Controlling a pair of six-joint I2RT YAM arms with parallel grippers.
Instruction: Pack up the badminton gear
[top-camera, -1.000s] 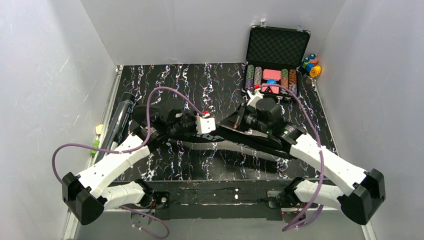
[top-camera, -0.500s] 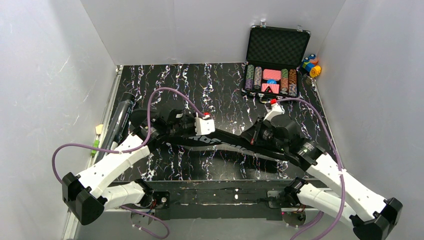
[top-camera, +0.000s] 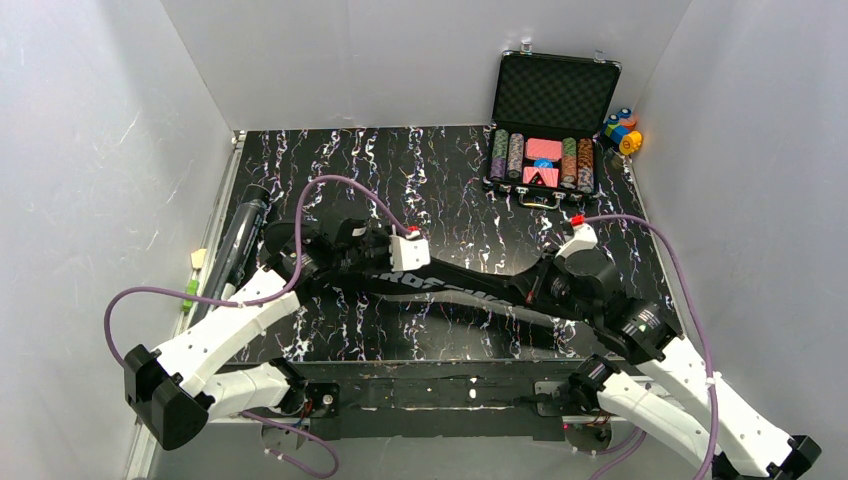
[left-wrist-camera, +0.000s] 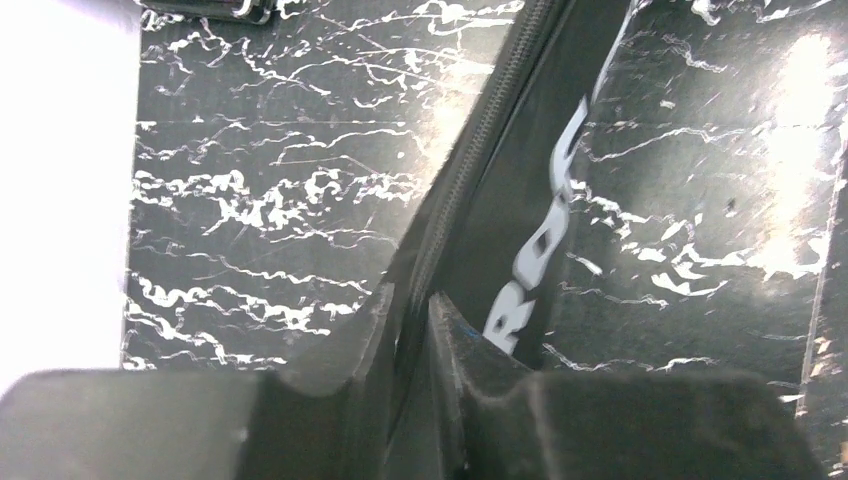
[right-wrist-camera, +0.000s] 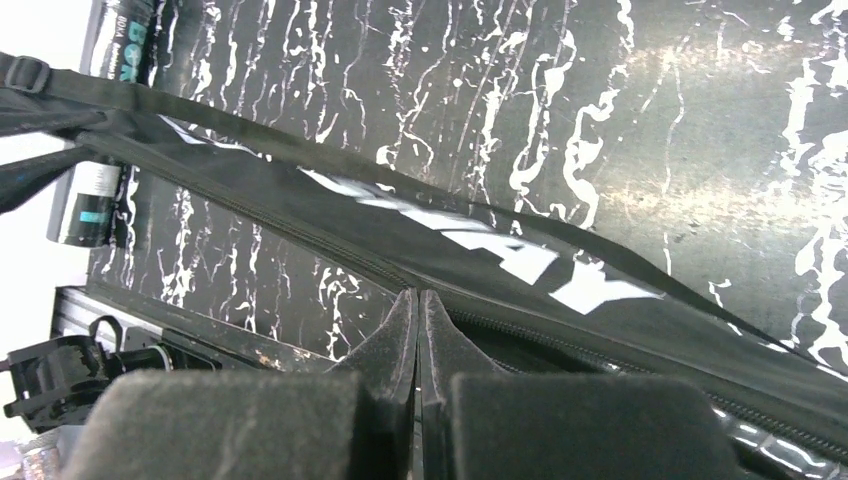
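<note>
- Pale grey walls (top-camera: 400, 60) close in a black bench (top-camera: 420, 170) veined with white.
- The left gripper (left-wrist-camera: 412, 300) is closed, its fingers pinched together on the zipper edge of the bag (top-camera: 450, 290), just beside the white lettering near the bag's left end.
- The right gripper (right-wrist-camera: 418, 300) is also closed, its two fingers pressed flat together on the zipper seam of the bag, near its right end.
- The long black bag runs across the middle of the bench from left to right, stretched between the two grippers. Its white letters face up, and a strap trails off its left end.
- The long dark tube (top-camera: 240, 235) with teal lettering lies along the left edge of the bench, well apart from both grippers, its length running near to far.
- An open black case of poker chips (top-camera: 545, 120) stands at the far right corner, its lid upright. Small coloured blocks (top-camera: 622, 130) sit just to the right of it, against the wall.
- The left arm (top-camera: 225, 325) folds out to the near left, then reaches right and far to the bag.
- The right arm (top-camera: 680, 365) stretches from the near right corner, its wrist pointing left at the bag.
</note>
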